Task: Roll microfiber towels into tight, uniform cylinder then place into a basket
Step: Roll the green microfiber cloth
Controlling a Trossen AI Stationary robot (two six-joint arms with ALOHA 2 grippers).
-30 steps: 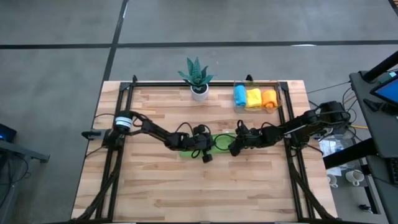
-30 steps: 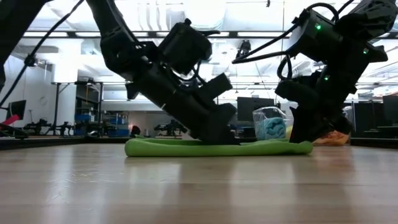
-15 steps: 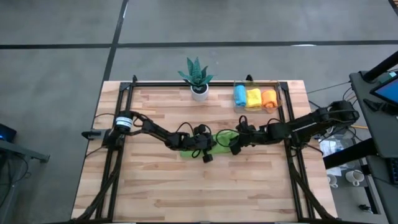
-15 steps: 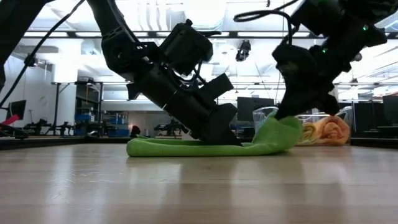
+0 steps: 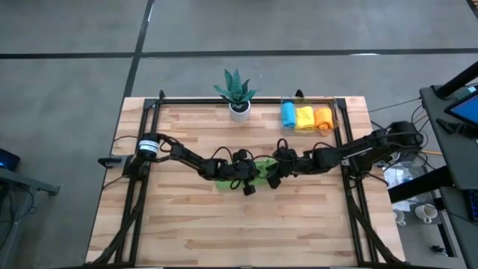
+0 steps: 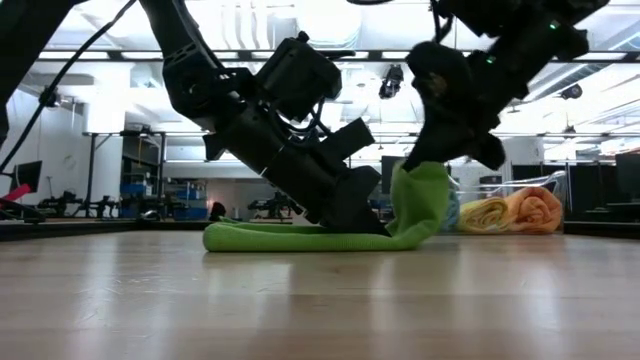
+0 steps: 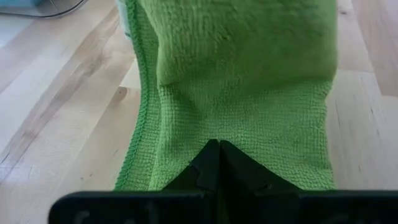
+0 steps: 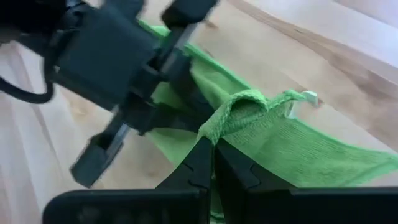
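Green towel (image 5: 258,170) lies mid-worktop (image 5: 194,224), one end pinned flat, the other lifted and folding back over it; left hand (image 6: 362,222) reaches in low and steeply slanted, clenched, fingertips pressing the flat part of the cloth; right hand (image 6: 425,165) comes from the opposite side, raised off the wood, clenched on the towel's raised edge. Basket (image 5: 334,104) sits at the far right corner holding blue, yellow and orange rolls, potted plant (image 5: 237,93) near it along the far edge; bare wood lies on the near side.
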